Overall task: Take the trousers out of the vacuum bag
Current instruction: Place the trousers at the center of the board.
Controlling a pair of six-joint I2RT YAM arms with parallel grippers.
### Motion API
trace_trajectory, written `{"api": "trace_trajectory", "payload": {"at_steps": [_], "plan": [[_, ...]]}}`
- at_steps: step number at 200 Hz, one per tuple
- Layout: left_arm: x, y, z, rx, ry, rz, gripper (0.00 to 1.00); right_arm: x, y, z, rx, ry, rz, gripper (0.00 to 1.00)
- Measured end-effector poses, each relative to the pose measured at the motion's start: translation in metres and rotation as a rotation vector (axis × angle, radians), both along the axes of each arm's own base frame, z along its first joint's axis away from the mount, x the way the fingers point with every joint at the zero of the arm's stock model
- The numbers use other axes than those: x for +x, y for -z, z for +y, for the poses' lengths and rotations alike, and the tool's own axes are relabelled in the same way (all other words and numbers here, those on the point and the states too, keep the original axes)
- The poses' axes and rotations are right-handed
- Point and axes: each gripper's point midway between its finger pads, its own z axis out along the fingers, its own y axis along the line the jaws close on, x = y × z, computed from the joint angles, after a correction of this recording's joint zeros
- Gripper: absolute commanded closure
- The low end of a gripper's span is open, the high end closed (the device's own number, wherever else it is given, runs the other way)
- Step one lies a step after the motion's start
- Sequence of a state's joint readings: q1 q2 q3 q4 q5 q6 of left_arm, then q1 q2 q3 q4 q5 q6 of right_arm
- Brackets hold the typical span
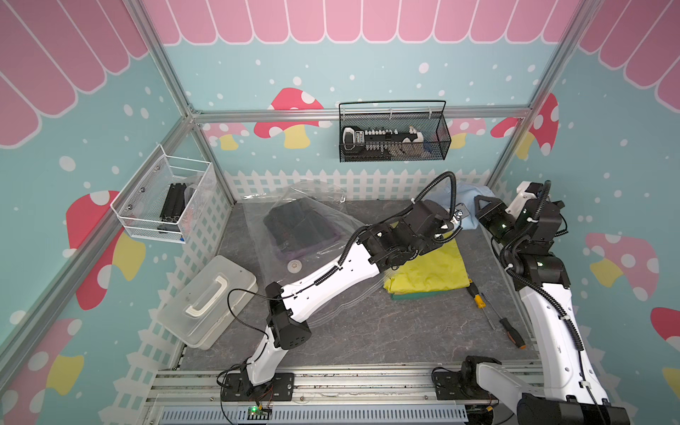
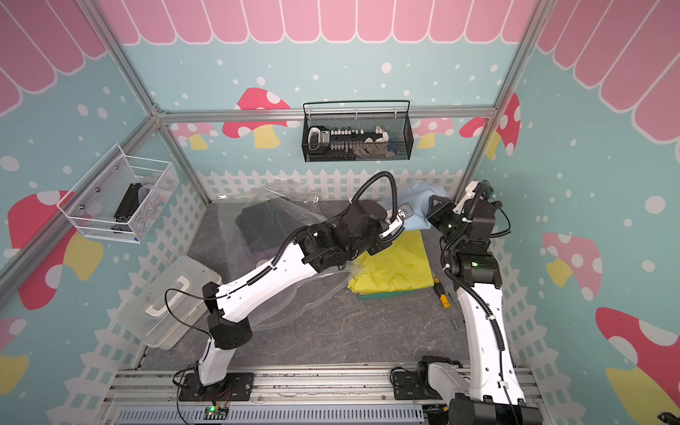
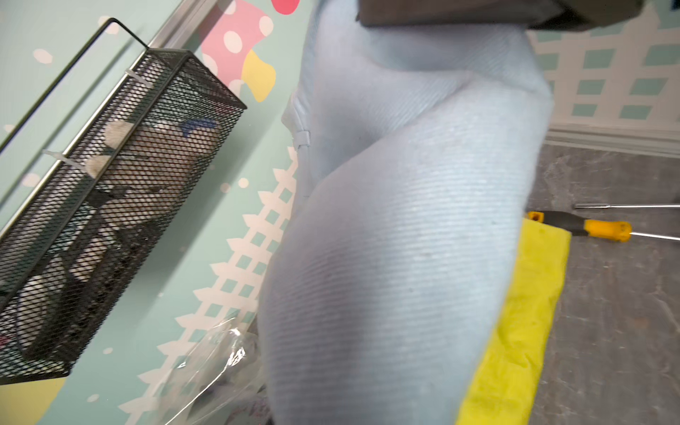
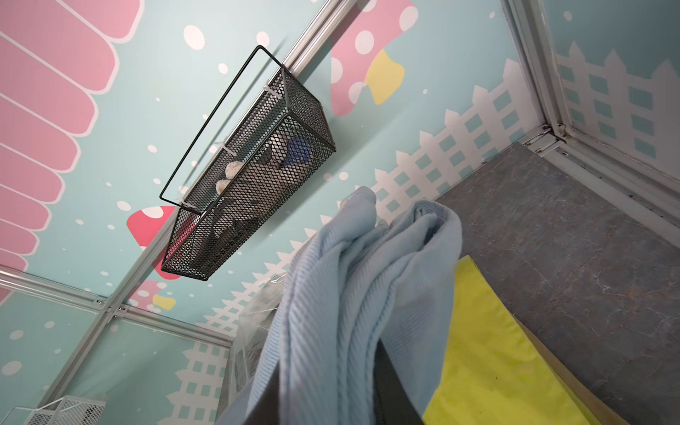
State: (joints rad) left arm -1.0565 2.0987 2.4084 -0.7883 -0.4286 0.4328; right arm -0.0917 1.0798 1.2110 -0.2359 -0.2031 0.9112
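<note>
Trousers: one light blue pair hangs between right gripper, clamped on it, and left gripper, jaws hidden by cloth, can't tell. Below both: one yellow pair on one green pair. One dark pair and one purple pair sit in the single vacuum bag, well apart from both. Two screwdrivers lie beside the stack.

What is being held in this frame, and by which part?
The light blue ribbed cloth trousers, pinched by both the left hand and right hand at bunched fabric; which part of them cannot be told.
</note>
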Motion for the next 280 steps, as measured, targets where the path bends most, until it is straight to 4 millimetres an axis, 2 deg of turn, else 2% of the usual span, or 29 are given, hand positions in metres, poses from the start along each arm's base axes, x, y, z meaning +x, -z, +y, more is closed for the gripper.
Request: {"api": "trace_trajectory", "payload": {"at_steps": [35, 59, 89, 140, 193, 213, 244, 280], "plan": [[0.039, -0.008, 0.024, 0.006, -0.068, -0.054, 1.00, 0.018, 0.016, 0.007, 0.055, -0.045, -0.019, 1.00], [0.064, -0.005, 0.035, -0.009, -0.110, -0.065, 1.00, 0.030, 0.025, 0.011, 0.078, -0.068, -0.031, 1.00], [0.087, 0.007, 0.036, -0.022, -0.134, -0.066, 1.00, 0.046, 0.029, 0.012, 0.077, -0.083, -0.050, 1.00], [0.111, 0.031, 0.035, -0.012, -0.157, -0.055, 1.00, 0.069, 0.054, 0.012, 0.066, -0.101, -0.019, 1.00], [0.115, 0.039, 0.033, -0.016, -0.145, -0.040, 1.00, 0.071, 0.074, 0.016, 0.051, -0.127, -0.030, 1.00], [0.113, 0.056, 0.031, -0.010, -0.129, -0.011, 1.00, 0.067, 0.090, 0.014, 0.044, -0.126, -0.007, 1.00], [0.098, 0.091, 0.031, 0.027, -0.095, 0.059, 1.00, 0.055, 0.117, 0.011, 0.039, -0.129, 0.042, 1.00], [0.074, 0.107, 0.031, 0.019, -0.057, 0.097, 1.00, 0.040, 0.130, 0.009, 0.034, -0.141, 0.051, 1.00]]}}
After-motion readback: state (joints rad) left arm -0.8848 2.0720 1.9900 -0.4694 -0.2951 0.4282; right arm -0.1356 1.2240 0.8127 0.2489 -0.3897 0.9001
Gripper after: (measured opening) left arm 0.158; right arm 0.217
